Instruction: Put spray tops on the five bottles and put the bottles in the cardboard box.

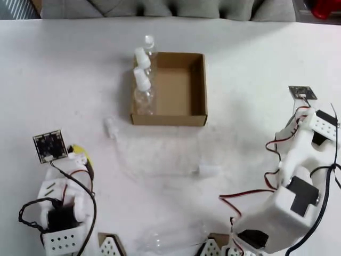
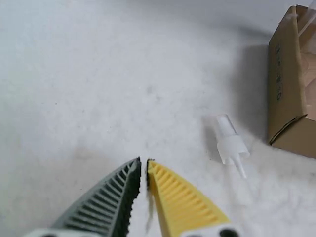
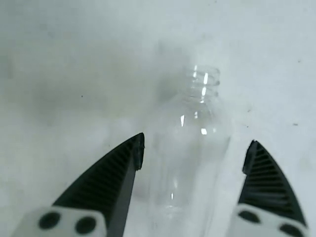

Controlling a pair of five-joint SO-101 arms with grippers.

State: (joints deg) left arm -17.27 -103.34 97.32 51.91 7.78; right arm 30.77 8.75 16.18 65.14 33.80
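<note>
L pincer (image 2: 143,165) clenched empty nr loose spray top (image 2: 229,143); R pincer (image 3: 196,149) released over capless bottle (image 3: 197,106).

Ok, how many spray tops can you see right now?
5 spray tops: three stand along the cardboard box's left wall, seemingly on bottles; one lies loose on the table off its near left corner; one lies farther in front of the box. Others could be hidden.
</note>
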